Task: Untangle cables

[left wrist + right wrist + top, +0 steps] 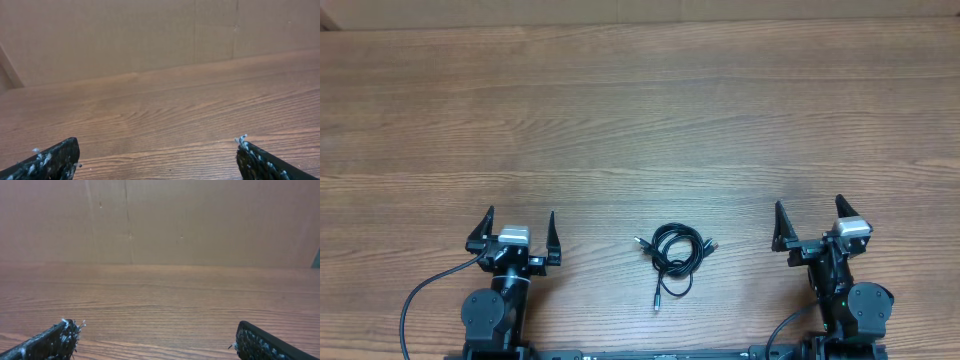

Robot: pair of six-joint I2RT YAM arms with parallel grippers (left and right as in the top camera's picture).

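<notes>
Cables (675, 256) bunched between left pincer (520, 228), right pincer (812, 218), both spread wide

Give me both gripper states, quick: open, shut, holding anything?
Left gripper: open, holding nothing.
Right gripper: open, holding nothing.

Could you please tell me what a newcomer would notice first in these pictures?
The small tangle of black cables stands out, lying alone near the front edge of the wooden table, roughly midway between the two arms. The left gripper and right gripper sit on either side, well apart from it, with jaws wide open and holding nothing.
</notes>
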